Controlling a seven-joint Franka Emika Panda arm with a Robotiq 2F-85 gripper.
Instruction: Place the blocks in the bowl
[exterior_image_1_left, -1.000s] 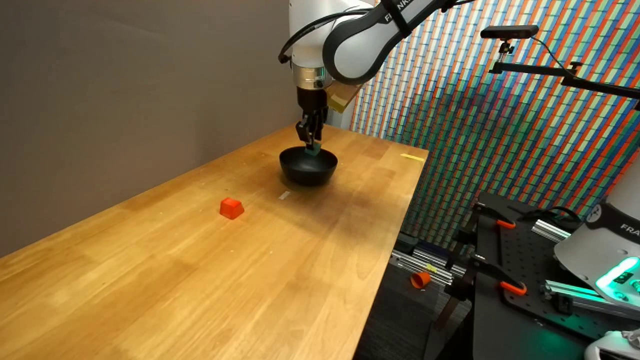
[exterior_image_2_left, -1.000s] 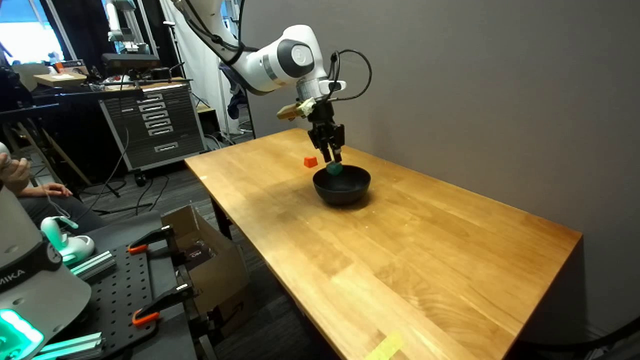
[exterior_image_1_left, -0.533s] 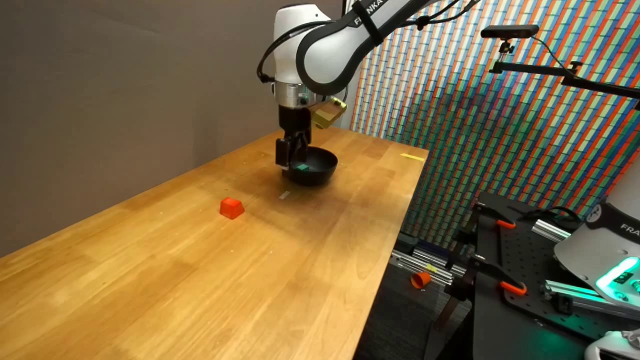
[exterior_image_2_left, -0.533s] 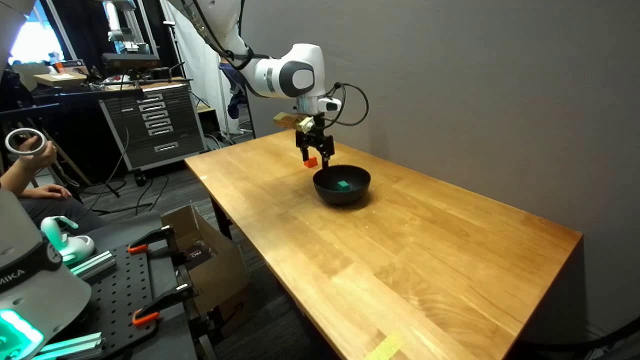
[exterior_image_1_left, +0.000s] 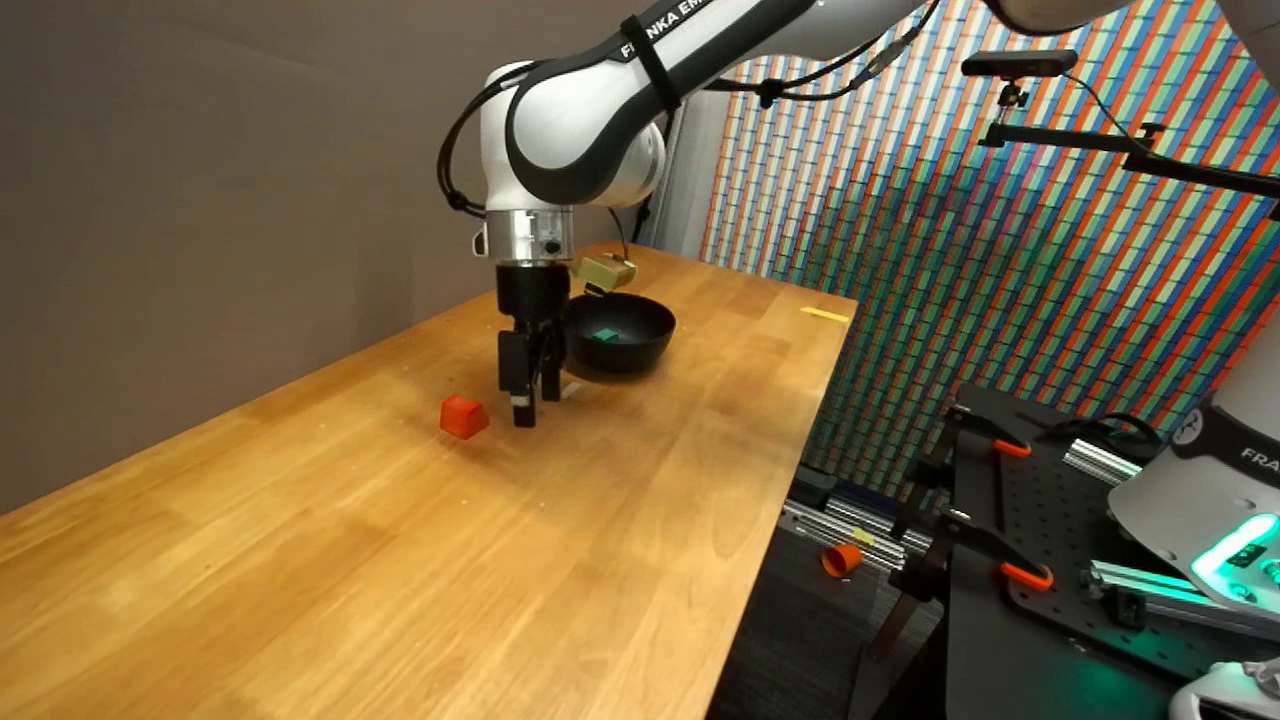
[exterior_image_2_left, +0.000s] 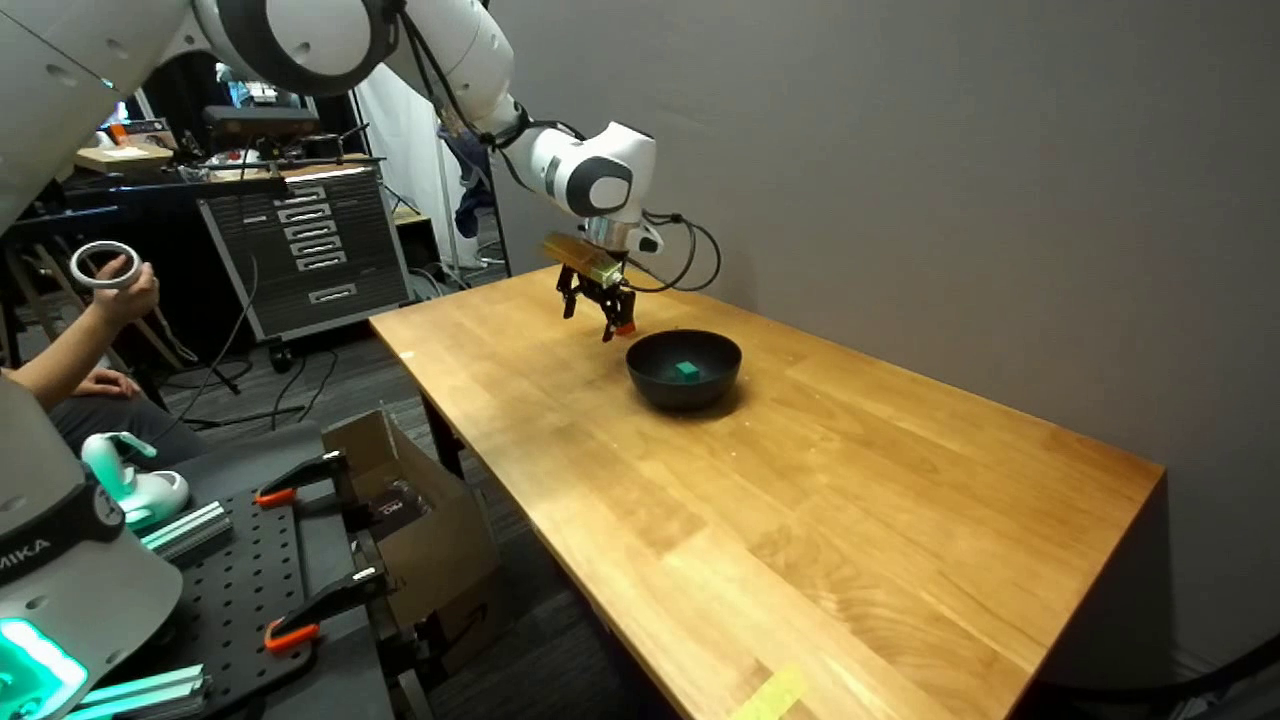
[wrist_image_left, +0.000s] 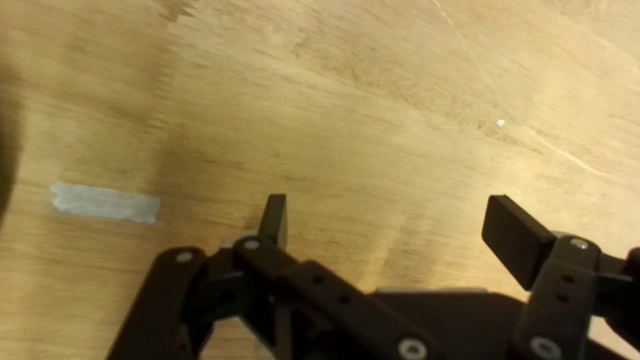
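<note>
While your gripper (wrist_image_left: 387, 215) gapes wide, you see a red block (exterior_image_1_left: 463, 417) with sloping sides.
It lies on the table (exterior_image_1_left: 400, 560) near the jaws, outside them; beyond them, in an exterior view, the green block (exterior_image_1_left: 605, 336) sits inside the black bowl (exterior_image_1_left: 641, 352).

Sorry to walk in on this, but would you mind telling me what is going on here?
A robot arm is loading a black bowl: the green block already lies inside it, while the red block sits outside on the wooden table. The claw hangs open, holding nothing, over the table near the red block, so fetching that one is probably next. Away from the table, a person's hand holds up a white ring-shaped device, perhaps to steer the arm.
</note>
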